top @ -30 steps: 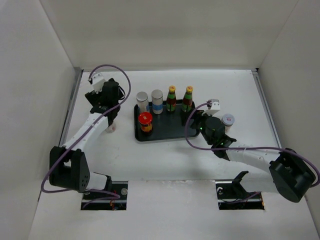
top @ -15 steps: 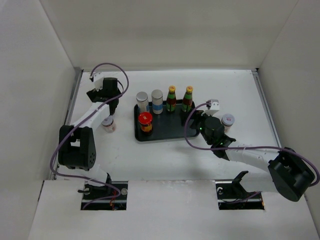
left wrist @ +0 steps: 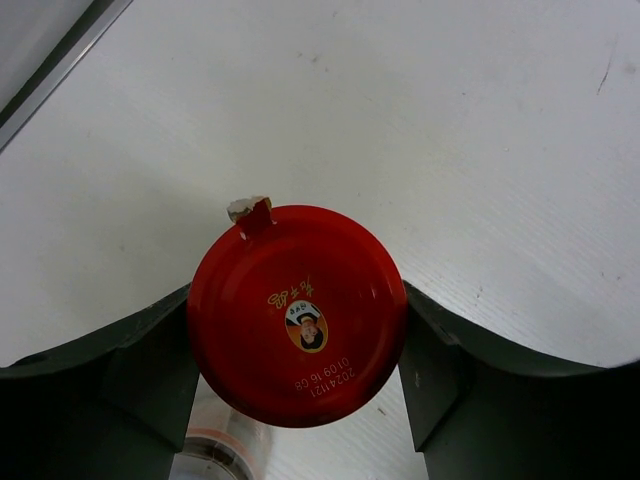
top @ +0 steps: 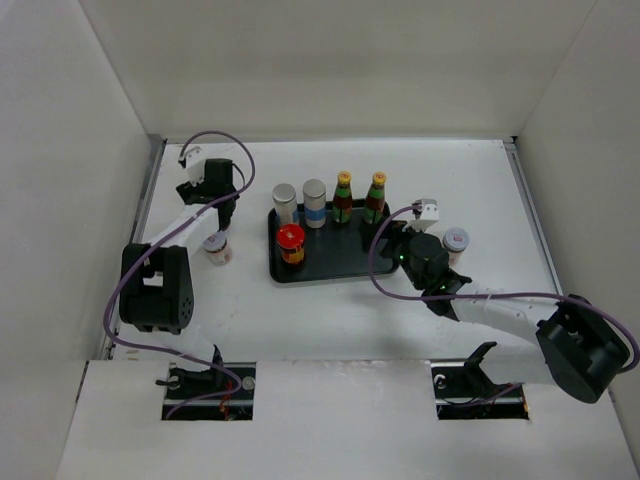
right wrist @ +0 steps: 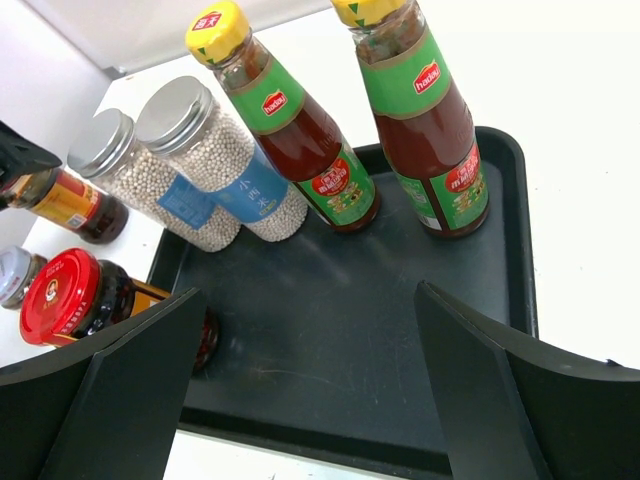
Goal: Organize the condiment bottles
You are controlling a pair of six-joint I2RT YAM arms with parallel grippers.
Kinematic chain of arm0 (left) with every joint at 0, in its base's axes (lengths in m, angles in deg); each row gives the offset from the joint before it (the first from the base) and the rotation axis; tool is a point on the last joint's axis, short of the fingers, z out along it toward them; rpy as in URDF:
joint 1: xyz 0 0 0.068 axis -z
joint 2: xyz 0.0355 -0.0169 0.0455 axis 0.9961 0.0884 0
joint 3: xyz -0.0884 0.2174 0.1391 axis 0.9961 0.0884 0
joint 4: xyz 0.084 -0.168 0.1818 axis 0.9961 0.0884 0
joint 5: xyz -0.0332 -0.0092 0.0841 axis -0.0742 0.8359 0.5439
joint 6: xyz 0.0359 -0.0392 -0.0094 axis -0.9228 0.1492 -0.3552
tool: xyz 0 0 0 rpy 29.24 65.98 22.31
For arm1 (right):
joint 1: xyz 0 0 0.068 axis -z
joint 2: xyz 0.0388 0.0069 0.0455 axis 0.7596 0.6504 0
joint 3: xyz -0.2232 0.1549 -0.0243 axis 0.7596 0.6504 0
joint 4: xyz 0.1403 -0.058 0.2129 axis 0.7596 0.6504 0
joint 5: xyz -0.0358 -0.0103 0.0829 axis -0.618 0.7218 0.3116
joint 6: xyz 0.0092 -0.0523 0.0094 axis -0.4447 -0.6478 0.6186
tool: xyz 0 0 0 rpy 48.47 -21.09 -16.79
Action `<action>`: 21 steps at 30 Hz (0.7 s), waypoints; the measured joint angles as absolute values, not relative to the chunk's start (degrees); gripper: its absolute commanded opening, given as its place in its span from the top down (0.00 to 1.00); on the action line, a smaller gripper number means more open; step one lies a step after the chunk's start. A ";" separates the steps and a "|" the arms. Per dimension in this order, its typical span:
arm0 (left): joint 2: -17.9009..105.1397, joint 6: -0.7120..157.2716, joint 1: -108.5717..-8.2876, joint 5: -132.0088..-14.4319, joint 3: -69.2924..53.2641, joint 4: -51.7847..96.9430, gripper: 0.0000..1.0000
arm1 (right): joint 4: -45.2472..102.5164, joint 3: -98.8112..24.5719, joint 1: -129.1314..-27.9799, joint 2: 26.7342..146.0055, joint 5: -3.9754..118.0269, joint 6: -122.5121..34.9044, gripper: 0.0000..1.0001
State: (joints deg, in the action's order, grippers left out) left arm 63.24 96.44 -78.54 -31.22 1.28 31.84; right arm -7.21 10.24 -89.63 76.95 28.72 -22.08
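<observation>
My left gripper (top: 221, 210) is shut on the red lid of an amber jar (left wrist: 297, 315), left of the black tray (top: 335, 262). A white-lidded jar (top: 217, 249) stands on the table just below it. On the tray stand two grey-topped jars (top: 285, 201) (top: 314, 200), two green yellow-capped bottles (top: 343, 195) (top: 376, 194) and a second red-lidded jar (top: 291, 241). My right gripper (top: 386, 236) is open and empty over the tray's right part, as the right wrist view (right wrist: 305, 390) shows. Another white-lidded jar (top: 456, 240) stands right of the tray.
White walls close in the table on the left, back and right. A metal strip (top: 145, 210) runs along the left edge. The tray's front right floor (right wrist: 330, 330) is bare.
My left arm has swung its elbow inward and lowered the gripper onto the red-lidded jar, uncovering the white-lidded jar. The right arm has not moved.
</observation>
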 measured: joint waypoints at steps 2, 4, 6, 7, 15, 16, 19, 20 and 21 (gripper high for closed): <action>62.91 96.24 -78.47 -31.33 1.59 31.36 0.53 | -7.21 10.24 -89.63 76.95 28.72 -22.08 0.08; 61.77 95.85 -78.16 -31.77 2.46 30.97 0.53 | -7.18 10.24 -89.63 76.95 28.74 -22.06 0.08; 59.54 94.86 -77.36 -31.83 3.38 31.10 0.54 | -7.18 10.24 -89.63 76.97 28.78 -22.08 0.08; 58.14 94.34 -76.85 -31.79 3.45 31.51 0.54 | -7.18 10.24 -89.61 77.03 28.78 -22.08 0.08; 38.36 89.40 -68.31 -28.05 2.90 30.90 0.54 | -7.21 10.31 -89.61 76.90 28.83 -22.02 0.08; 36.31 88.85 -66.21 -27.22 2.42 31.05 0.54 | -7.21 10.48 -89.53 76.49 28.83 -21.89 0.08; 32.48 88.26 -58.60 -26.15 0.67 31.80 0.54 | -7.60 11.31 -88.85 74.94 28.72 -21.65 0.08; 31.92 88.09 -55.59 -25.91 0.08 32.06 0.54 | -7.64 11.58 -88.41 74.48 28.59 -21.47 0.08; 31.67 87.98 -52.37 -25.67 -0.40 32.23 0.53 | -7.93 11.86 -87.95 74.15 28.39 -21.21 0.08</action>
State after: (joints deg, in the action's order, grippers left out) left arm 31.67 87.98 -52.37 -25.67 -0.40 32.23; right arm -7.93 11.86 -87.95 74.15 28.39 -21.21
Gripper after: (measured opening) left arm 0.662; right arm 0.921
